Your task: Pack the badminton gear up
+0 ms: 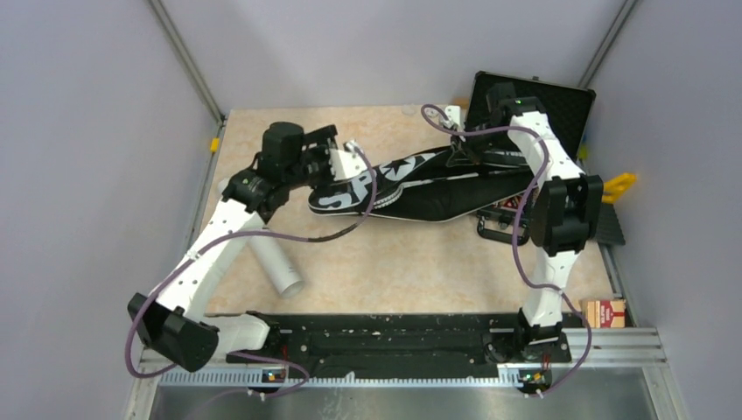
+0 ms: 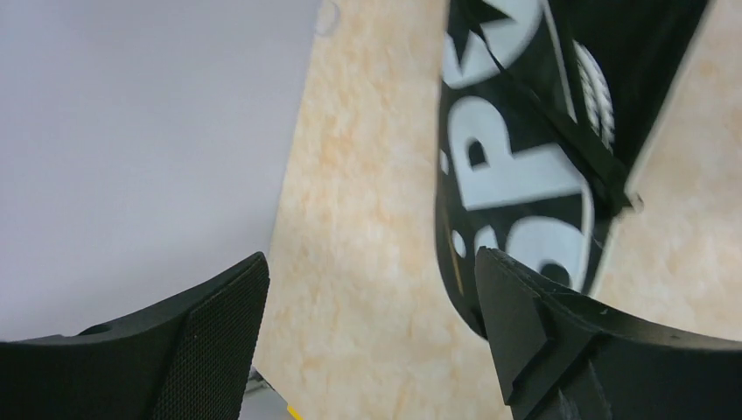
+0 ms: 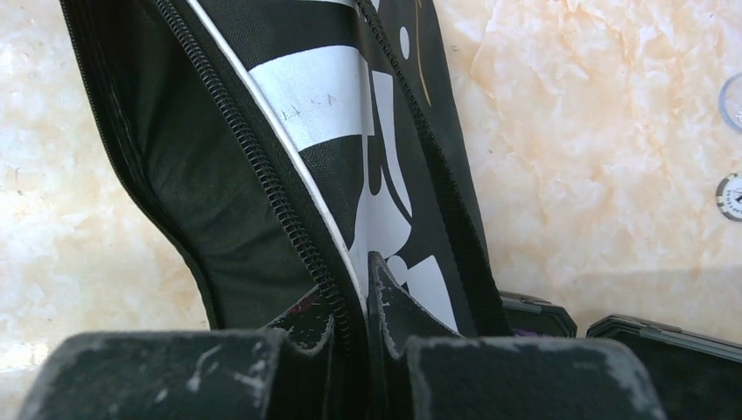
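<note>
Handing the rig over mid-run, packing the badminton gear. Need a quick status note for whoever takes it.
Left gripper: open, empty, at the wide end of the bag.
Right gripper: shut on the bag's zipper edge at the narrow end.
Bag: flat on the table, zipper open.
Tube: on the table beside the left arm, outside the bag.
Rackets, shuttlecocks: not in view; cannot tell if packed.
Left: put the tube in, zip the bag shut.

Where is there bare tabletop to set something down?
Bare: the tabletop between the bag, the white tube and the near edge; also a far strip behind the bag. Crowded: far right, around the black case and right gripper.
</note>
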{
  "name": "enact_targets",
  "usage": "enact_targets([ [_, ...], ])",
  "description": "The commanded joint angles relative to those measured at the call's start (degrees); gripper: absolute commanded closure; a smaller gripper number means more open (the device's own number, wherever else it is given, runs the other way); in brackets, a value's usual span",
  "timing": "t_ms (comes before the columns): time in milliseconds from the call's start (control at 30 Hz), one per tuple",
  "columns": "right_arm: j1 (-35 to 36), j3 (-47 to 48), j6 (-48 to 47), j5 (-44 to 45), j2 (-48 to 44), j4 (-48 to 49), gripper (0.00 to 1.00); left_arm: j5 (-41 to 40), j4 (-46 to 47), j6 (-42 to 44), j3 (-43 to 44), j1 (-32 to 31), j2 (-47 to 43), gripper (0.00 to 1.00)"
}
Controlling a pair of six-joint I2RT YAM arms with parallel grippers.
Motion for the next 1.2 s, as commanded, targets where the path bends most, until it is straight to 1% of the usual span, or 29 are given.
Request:
enact_targets([
  [0,-1.5,5.4,1.6,-3.6,1.3,-3.4,1.00,10.9,-10.0,12.7,-8.8,3.8,-3.1,0.12],
  [67,-1.4,7.2,3.4,-2.0,2.3,-4.3,1.00,19.0,-9.4,12.6,-11.0,6.8,-3.0,0.13],
  [100,-1.5,8.3,4.1,-1.1,2.9,-5.4,1.00,21.0,-10.6,13.1,-11.3,7.8,-2.6,0.13],
  [167,-1.5,10.7,4.6,0.2,4.0,-7.4,1.00,21.8,-12.4,13.8,-11.7,8.9,-1.9,0.13],
  [233,-1.6,12.9,5.0,0.2,4.8,-9.5,1.00,21.8,-11.1,14.4,-13.9,9.7,-1.4,0.13],
  [333,-1.5,15.8,4.7,-0.3,6.0,-13.1,1.00,21.0,-3.9,15.1,-20.1,11.2,-0.4,0.13],
  [367,-1.5,16.5,4.0,-0.4,6.2,-14.4,1.00,20.5,1.2,14.4,-21.8,11.7,0.2,0.13],
  [433,-1.5,17.4,3.1,-0.3,6.6,-16.4,1.00,20.8,7.6,12.4,-23.7,13.0,2.0,0.13],
  [500,-1.5,18.0,2.6,0.0,6.9,-17.8,1.00,21.7,11.4,11.1,-23.4,14.8,4.9,0.14],
  [567,-1.5,18.6,2.3,0.3,7.2,-19.0,1.00,22.5,12.4,9.2,-21.1,16.1,8.0,0.15],
  [700,-1.5,20.2,0.4,1.0,8.1,-22.5,1.00,25.0,9.3,10.6,-15.3,19.1,13.1,0.18],
  [767,-1.5,20.0,0.0,1.6,8.1,-23.1,1.00,26.4,8.1,12.1,-13.6,19.9,14.3,0.18],
  [867,-1.6,18.5,-0.8,2.6,7.6,-23.2,1.00,27.3,10.6,15.0,-14.1,20.0,14.7,0.18],
  [1000,-1.5,16.7,-1.7,2.8,6.6,-23.2,1.00,28.9,18.7,16.3,-17.2,19.9,13.7,0.17],
  [1100,-1.5,16.7,-1.8,2.0,5.9,-23.2,1.00,30.7,18.7,19.1,-16.6,20.0,15.2,0.16],
  [1167,-1.5,16.9,-1.9,1.7,5.5,-23.2,1.00,31.3,16.1,20.9,-14.7,20.0,17.1,0.16],
])
